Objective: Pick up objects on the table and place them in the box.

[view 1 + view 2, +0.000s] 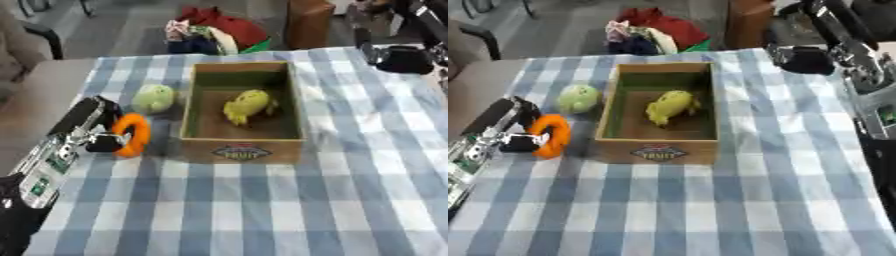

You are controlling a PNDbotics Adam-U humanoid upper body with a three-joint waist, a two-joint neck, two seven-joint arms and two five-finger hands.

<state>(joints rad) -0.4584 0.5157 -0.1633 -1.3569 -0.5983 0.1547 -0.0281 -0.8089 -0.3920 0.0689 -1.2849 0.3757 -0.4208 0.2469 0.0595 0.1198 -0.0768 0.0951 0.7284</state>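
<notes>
A cardboard box [241,148] stands open in the middle of the checked table, with a yellow toy [247,106] lying inside it. To the left of the box lies a pale green round object [153,98]. My left hand [98,129] is beside the box's front left corner, its fingers curled round an orange object [134,135] that is held up above the cloth. My right hand [802,59] hangs over the table's far right corner, dark and bunched; its fingers are not plain to see.
The blue and white checked cloth [262,205] covers the table. Beyond the far edge sit a pile of coloured cloth [214,32] and a brown upright object [308,22]. A chair [35,35] stands at the far left.
</notes>
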